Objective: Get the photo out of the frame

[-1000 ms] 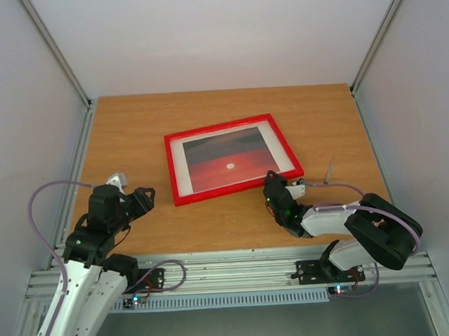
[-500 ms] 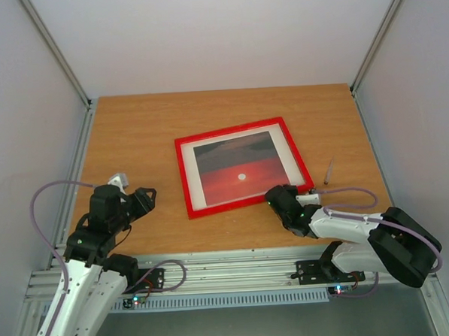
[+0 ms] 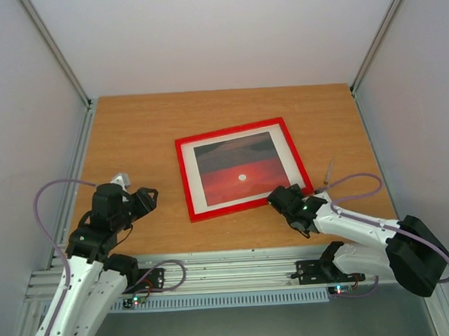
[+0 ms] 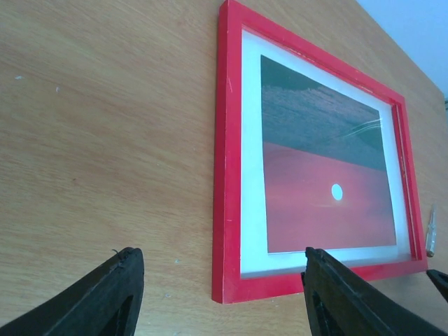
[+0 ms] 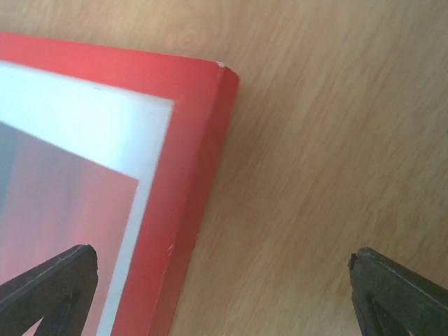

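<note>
We see the photo [image 3: 238,169] lying inside the frame [image 3: 183,178] on the bench [image 3: 132,128]. Our right gripper [image 5: 224,280], jaws apart, sits at the frame's near right corner; our left gripper [image 3: 146,196], also spread, is left of the frame.

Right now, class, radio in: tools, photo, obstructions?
Left tool open, short of frame. Right tool open at its near-right corner. Photo inside frame. Thin object beside frame, apart.

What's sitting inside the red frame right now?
Inside the frame lies a white mat border around the photo, a red sunset with a small white sun. Whatever backs the photo is covered and cannot be seen.
</note>
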Robot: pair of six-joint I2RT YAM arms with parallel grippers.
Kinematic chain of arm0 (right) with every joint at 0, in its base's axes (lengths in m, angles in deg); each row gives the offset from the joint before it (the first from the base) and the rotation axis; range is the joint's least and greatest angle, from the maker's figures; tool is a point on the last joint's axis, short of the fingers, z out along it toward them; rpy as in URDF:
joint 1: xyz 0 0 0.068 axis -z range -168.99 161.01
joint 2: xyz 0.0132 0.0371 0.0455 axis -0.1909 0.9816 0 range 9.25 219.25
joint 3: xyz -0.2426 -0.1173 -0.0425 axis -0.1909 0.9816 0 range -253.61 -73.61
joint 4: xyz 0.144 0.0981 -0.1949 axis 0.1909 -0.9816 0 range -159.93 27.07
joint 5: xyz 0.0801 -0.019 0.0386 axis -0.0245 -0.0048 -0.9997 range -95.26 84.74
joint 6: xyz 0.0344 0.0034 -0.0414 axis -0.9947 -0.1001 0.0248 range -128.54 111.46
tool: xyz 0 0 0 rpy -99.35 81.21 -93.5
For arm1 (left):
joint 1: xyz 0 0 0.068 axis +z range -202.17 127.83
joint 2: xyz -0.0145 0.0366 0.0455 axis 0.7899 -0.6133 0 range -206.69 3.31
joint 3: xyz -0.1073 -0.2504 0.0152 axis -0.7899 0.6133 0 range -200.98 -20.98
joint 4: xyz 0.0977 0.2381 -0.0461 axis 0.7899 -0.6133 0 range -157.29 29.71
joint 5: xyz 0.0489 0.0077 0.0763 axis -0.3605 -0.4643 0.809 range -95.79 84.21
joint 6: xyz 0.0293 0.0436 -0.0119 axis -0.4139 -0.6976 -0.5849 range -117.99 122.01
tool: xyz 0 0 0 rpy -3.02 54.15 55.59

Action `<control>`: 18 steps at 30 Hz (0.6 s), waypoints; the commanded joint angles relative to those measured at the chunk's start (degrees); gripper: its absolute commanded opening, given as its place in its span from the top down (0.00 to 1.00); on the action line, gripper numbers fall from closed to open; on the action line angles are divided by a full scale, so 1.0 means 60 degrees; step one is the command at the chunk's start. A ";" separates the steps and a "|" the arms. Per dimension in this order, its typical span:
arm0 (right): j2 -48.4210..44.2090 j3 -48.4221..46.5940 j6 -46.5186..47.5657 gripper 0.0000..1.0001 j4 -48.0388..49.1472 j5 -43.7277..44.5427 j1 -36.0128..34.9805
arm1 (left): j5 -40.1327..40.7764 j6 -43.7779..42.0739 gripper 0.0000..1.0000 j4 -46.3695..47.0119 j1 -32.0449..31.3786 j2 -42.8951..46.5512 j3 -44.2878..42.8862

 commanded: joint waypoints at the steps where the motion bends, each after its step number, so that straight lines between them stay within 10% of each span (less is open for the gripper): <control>1: -0.0787 -0.0576 0.2110 0.02 -0.1343 0.0192 0.0044 | -0.0283 -0.0094 0.37 0.0535 0.0026 -0.0388 0.0093; 18: -0.0403 -0.2800 1.2302 0.02 -0.0600 -0.3207 0.3981 | -0.0037 -0.0586 0.30 0.1938 -0.0786 -0.4143 -0.0502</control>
